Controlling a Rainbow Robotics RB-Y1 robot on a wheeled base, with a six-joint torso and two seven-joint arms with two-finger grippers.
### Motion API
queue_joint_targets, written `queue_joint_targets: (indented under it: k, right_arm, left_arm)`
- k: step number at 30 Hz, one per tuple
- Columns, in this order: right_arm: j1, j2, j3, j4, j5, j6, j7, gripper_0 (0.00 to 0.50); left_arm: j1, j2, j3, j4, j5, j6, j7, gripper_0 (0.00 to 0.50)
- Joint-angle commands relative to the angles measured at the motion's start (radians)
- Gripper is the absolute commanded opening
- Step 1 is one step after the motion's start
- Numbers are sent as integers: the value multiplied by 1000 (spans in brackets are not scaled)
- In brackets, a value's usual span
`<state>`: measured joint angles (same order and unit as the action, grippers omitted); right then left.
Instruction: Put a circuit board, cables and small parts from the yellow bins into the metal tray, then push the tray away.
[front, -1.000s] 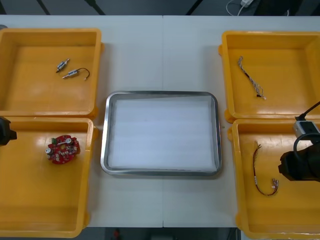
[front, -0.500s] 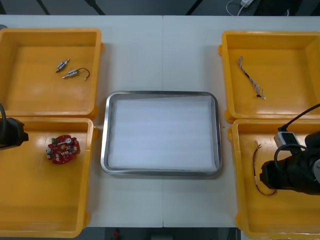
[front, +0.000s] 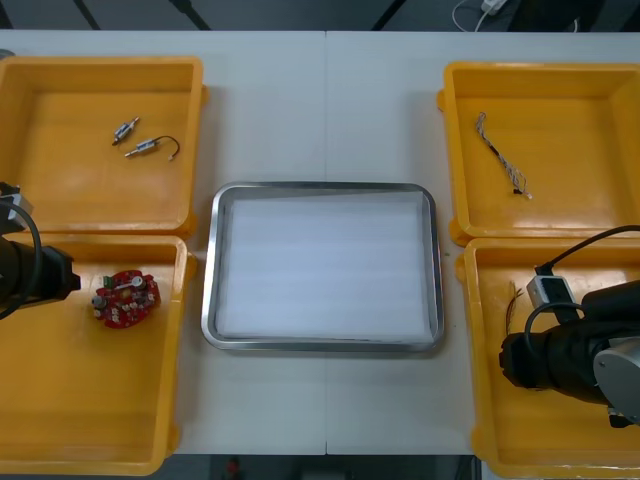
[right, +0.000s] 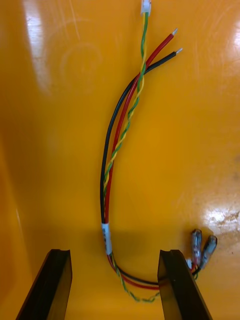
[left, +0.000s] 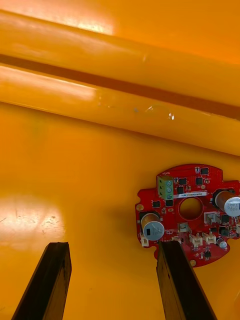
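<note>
**Circuit board (left: 190, 215) and red and yellow cable (right: 117, 150), each partly hidden**

The board lies flat in the near left yellow bin (front: 100, 400). Its rim is tucked behind one finger (left: 175, 280) of my left gripper (left: 112, 245), and one side is cut off. From above, my right arm covers most of the cable in the near right yellow bin (front: 530, 450). The cable's looped end slips behind a finger of my right gripper (right: 115, 252). Both grippers hang low over their bins, fingers spread wide, gripping nothing. The metal tray (front: 320, 186) sits between the bins.
</note>
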<state>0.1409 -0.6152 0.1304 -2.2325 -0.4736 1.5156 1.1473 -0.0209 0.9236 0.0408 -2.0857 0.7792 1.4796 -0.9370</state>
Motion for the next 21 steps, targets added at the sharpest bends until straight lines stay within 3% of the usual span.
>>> queue_joint_targets:
  k: [1,18,19,20,21]
  right_arm:
    - [23,15,54,19,55,-44,-44,500]
    - [23,12,104,79,99,-95,-58,492]
    - [23,12,104,80,99,-94,-57,458]
    - [23,12,104,80,98,-89,-54,458]
    - [23,12,104,80,96,-86,-52,339]
  left_arm:
    - [-40,15,-45,12,-17,-22,12,500]
    - [-64,15,-131,21,-40,-68,52,500]
    - [-64,14,-131,21,-40,-71,53,500]
    - [-64,15,-133,23,-40,-73,53,500]
    - [-64,14,-133,23,-40,-73,53,500]
